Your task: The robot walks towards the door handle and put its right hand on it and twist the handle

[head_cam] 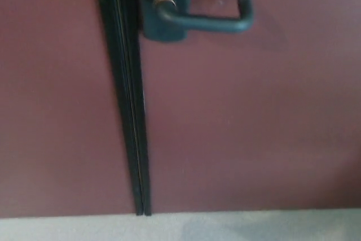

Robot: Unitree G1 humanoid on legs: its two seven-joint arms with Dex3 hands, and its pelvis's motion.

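Head view. A pale floor strip (pixel 254 228) is seen nearest, below a dark red door (pixel 254 128) with a black vertical seam (pixel 131 117). The dark door handle (pixel 206 21) is mounted top centre, lever horizontal. Neither hand is shown.

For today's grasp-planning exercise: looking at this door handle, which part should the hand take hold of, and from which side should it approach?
Grip the horizontal bar of the door handle, nearer its free end at picture right. It pivots at the backplate beside the door seam, so the far end probably gives most leverage. Come from above and in front, wrapping fingers over the bar. Neither hand is in view.
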